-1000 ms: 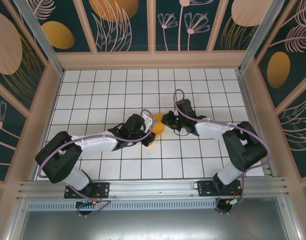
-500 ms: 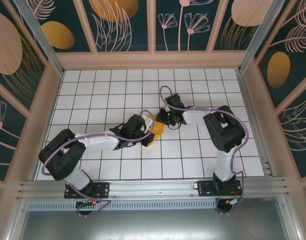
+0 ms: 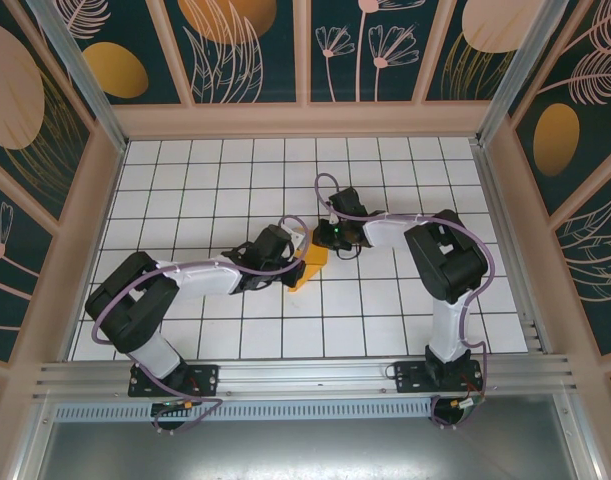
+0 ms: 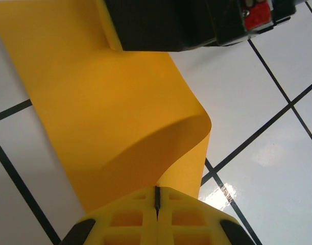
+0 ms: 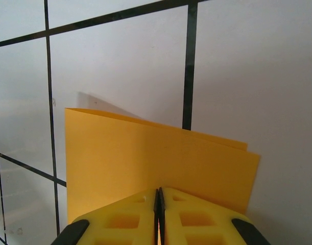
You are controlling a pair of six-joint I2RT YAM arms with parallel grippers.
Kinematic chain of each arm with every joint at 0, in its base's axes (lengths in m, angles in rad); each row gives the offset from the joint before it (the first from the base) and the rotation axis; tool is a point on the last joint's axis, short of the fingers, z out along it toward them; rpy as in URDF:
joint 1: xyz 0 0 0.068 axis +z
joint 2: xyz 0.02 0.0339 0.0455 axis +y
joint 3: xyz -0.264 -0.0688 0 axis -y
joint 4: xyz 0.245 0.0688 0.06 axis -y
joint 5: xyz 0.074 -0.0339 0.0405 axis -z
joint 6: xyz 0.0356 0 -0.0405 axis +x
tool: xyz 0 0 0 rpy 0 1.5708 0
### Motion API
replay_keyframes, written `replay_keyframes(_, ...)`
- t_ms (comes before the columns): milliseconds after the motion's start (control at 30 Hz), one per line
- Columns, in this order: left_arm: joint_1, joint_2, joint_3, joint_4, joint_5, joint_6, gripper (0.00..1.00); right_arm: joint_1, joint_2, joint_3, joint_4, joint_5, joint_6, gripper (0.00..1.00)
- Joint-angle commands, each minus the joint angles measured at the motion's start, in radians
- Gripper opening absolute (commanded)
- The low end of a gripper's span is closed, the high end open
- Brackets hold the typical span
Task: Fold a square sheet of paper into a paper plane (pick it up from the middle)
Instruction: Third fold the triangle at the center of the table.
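Looking early: the square sheet of paper [image 3: 311, 268] is just doubled over (no nose or wings yet), left gripper [image 4: 157, 201] pinched on it and right gripper [image 5: 159, 201] pressing it down.

- square sheet of paper [image 3: 310, 268]: orange-yellow, folded into a doubled strip, lifted off the tiles only at the left gripper's end.
- One end is clamped in the left gripper [image 4: 157, 203], and the sheet bows into a curl just ahead of its tips.
- The other end is pressed down by the closed right gripper [image 5: 159, 203], with two layered edges showing just past its tips.
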Motion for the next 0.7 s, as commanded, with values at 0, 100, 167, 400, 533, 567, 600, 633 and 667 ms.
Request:
replay_keyframes(0,0.008,0.016,0.021,-0.026,-0.029,-0.022,0.01,0.003,0.016,-0.015,-0.074,0.022,-0.03,0.14)
replay_keyframes(100,0.013,0.027,0.03,-0.034,-0.028,-0.024,0.01,0.004,0.014,-0.02,-0.067,0.022,-0.026,0.14)
replay_keyframes(167,0.016,0.033,0.031,-0.035,-0.03,-0.025,0.02,0.004,0.017,-0.022,-0.068,0.021,-0.023,0.14)
replay_keyframes(400,0.023,0.047,0.039,-0.022,-0.025,-0.025,0.03,0.005,0.015,-0.036,-0.058,0.02,-0.022,0.14)
replay_keyframes(533,0.024,0.051,0.051,-0.023,-0.027,-0.011,0.03,0.005,0.016,-0.036,-0.06,0.019,-0.03,0.14)
replay_keyframes(567,0.025,0.051,0.053,-0.024,-0.031,-0.008,0.04,0.006,0.017,-0.035,-0.062,0.019,-0.031,0.14)
replay_keyframes(600,0.025,0.053,0.056,-0.025,-0.034,-0.003,0.04,0.005,0.019,-0.035,-0.064,0.023,-0.032,0.14)
replay_keyframes(633,0.029,0.056,0.061,-0.03,-0.035,0.0,0.04,0.005,0.018,-0.036,-0.064,0.025,-0.032,0.14)
replay_keyframes(667,0.029,0.06,0.066,-0.034,-0.034,0.0,0.04,0.005,0.018,-0.035,-0.066,0.026,-0.032,0.14)
